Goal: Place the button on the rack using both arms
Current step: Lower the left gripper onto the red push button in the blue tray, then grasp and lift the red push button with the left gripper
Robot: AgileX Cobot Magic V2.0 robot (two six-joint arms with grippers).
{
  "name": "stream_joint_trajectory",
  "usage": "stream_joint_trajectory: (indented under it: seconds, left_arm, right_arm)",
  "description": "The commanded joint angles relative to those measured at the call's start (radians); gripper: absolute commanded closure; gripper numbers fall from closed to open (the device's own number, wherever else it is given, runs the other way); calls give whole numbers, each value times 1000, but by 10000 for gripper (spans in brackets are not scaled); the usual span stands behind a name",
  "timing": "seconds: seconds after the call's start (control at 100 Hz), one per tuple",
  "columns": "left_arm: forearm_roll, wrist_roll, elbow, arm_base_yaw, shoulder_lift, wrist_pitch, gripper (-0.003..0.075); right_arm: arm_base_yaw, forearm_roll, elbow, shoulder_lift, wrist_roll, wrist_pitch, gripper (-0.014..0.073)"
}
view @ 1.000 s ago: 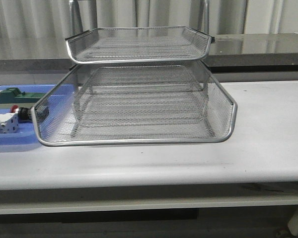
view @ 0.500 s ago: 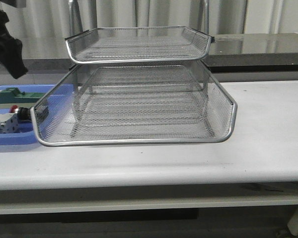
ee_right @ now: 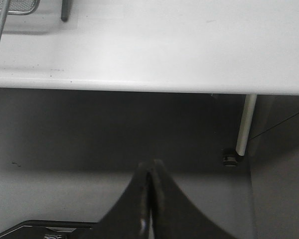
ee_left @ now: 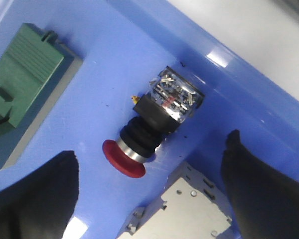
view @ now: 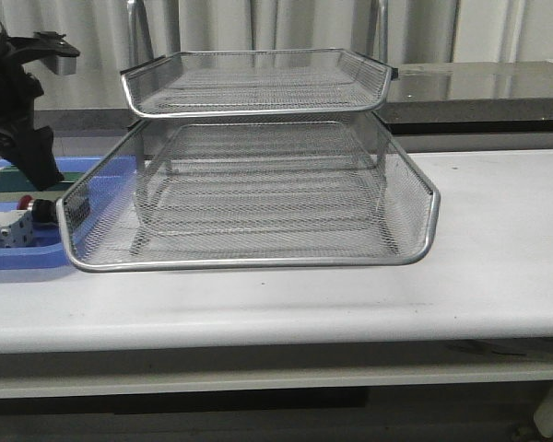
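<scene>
1. Rack [view: 258,184] fills the middle of the bench, its wire trays empty and its lower tray's left corner close beside the blue tray [view: 18,258] at the bench's left edge.
2. My left gripper [ee_left: 149,194] hangs over that blue tray with its fingers spread wide; my right gripper [ee_right: 150,184] sits pressed together beyond the bench's front edge, out by the right leg.
3. Risk, as I judge it: the white block [ee_left: 189,204] lies just beside the button's head, and the green block [ee_left: 25,84] is near on the other side. If I come down off-centre, a finger could land on the white block or knock the button rolling.
4. The button [ee_left: 152,127] lies on its side in the blue tray, between my open left fingers and a little ahead of them, red head nearest me, untouched.
</scene>
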Motion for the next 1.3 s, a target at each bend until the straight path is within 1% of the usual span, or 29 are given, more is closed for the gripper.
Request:
stream_joint_trajectory:
  seconds: [0.0,0.23,0.4,0.6,0.77,1.07,1.11,1.16,1.21,1.29]
  left_arm:
    - [-19,16,-44,-5,-44,-28,153]
    - [-21,55,-50,-17,-7,-51,153]
    - [-21,55,-79,-32,32,-54,153]
    - [-14,64,-79,-46,64,-106,153]
    - [16,65,-81,-48,88,-104,153]
    - [16,65,-84,-48,108,-102,157]
    - [16,65,-86,-50,108,-102,171]
    - [16,65,-94,-49,108,-99,216]
    - [18,65,-101,-53,108,-91,281]
    - [27,65,-120,-55,108,-67,418]
  right_arm:
    - [-2,-21,-35,0,-2,-47,660]
    - [-2,-21,-35,0,-2,-48,660]
    - [-2,-21,-35,0,-2,-48,660]
    - [-2,-21,-35,0,-2,-48,660]
    - [-2,-21,-35,0,-2,-48,660]
    - [-2,-21,-35,0,-2,-47,660]
    - [-2,-21,-35,0,-2,-47,660]
    - [-2,-21,-35,0,-2,-47,660]
    - [-2,-21,-35,0,-2,-47,660]
    - [-2,-21,-35,0,-2,-47,660]
